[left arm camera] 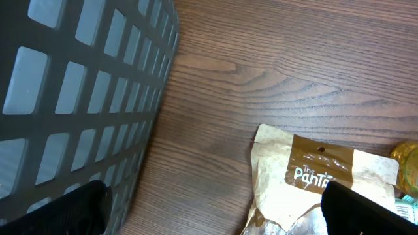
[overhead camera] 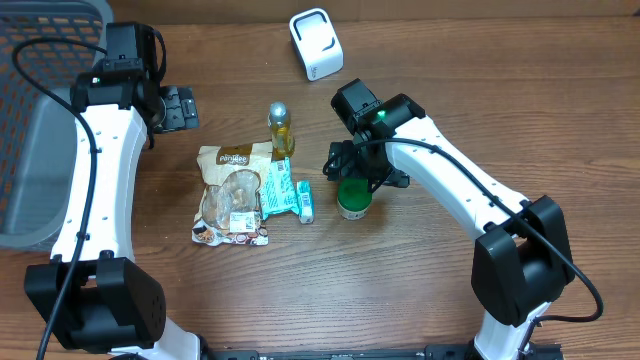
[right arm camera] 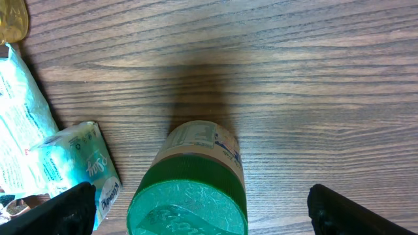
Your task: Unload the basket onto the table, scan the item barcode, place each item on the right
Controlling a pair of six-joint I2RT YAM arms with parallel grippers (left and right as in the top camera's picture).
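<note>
The step in hand looks like the pick-up. The right claw (overhead camera: 357, 176) hangs spread wide over the green-lidded jar (right arm camera: 189, 192), its fingers (right arm camera: 62, 210) on either side of the lid and apart from it, grasping nothing. The jar stands upright near the middle of the surface (overhead camera: 450, 80), just right of the teal tissue packs (overhead camera: 279, 188). The next move likely calls for lowering, clenching on the jar, and turning its label (where the barcode sits I cannot tell) toward the white scanner (overhead camera: 315, 43) by the far edge. The left claw (overhead camera: 178, 106) is released and empty, near the grey basket (overhead camera: 30, 150) at the left edge. Counted: one jar, one oil bottle (overhead camera: 281, 128), one snack bag (overhead camera: 230, 190), two tissue packs, one scanner, one basket
</note>
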